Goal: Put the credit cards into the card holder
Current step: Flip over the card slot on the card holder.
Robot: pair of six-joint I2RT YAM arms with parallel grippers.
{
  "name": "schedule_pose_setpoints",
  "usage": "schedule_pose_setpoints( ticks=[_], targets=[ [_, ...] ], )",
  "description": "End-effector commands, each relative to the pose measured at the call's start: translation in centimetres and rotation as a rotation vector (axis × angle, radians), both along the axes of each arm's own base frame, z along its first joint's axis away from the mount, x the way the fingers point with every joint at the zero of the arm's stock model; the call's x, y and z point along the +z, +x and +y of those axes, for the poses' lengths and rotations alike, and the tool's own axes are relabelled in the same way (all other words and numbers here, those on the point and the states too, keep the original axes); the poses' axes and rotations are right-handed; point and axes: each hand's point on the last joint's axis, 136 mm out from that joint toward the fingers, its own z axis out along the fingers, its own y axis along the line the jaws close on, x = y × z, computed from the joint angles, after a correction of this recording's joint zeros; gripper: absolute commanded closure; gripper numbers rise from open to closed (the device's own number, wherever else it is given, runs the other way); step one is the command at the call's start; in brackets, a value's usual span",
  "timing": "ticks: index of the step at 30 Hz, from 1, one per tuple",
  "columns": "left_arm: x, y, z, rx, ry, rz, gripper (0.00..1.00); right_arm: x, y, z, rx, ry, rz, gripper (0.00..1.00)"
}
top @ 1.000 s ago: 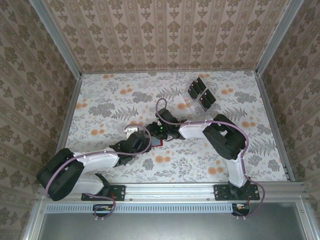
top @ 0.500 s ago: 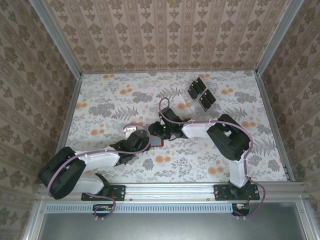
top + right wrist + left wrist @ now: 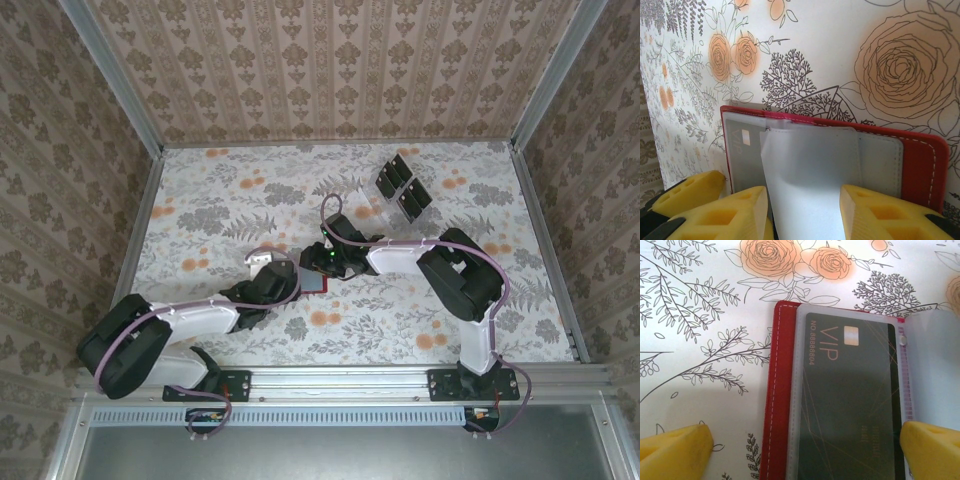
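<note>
"Holding the clear sleeve (image 3: pixel 810 165) up, why?"
"Right tool (image 3: pixel 802 210) straddles it, grip unclear, baring the card holder (image 3: pixel 774 390) lying central on the tabletop (image 3: pixel 220 200); one credit card (image 3: pixel 850 400) sits inside. Left tool (image 3: pixel 805 450) hangs released, flanking it."

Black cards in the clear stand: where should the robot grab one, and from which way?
Probably by the upper edge of one of the black cards, coming down from above with a finger on each flat face. They seem to stand tilted on edge in the clear stand, so their tops poke up free while their bottoms sit inside it.
</note>
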Motion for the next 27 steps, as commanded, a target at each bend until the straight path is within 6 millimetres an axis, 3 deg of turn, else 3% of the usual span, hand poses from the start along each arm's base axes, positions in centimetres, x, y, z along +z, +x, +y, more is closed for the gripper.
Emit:
schedule_pose_setpoints(
  ticks=[1,10,27],
  targets=[
    [-1.0,-1.0,1.5,0.006,0.027,0.037,0.0,-0.7,-0.6,0.1,0.013,-0.014,0.022,0.56],
    [0.5,-0.9,0.6,-0.037,-0.009,0.006,0.0,-0.5,-1.2,2.0,0.039,0.013,0.033,0.55],
    [-0.6,-0.4,0.1,-0.033,0.047,0.033,0.0,-1.0,-1.3,2.4,0.035,0.029,0.052,0.55]
  ],
)
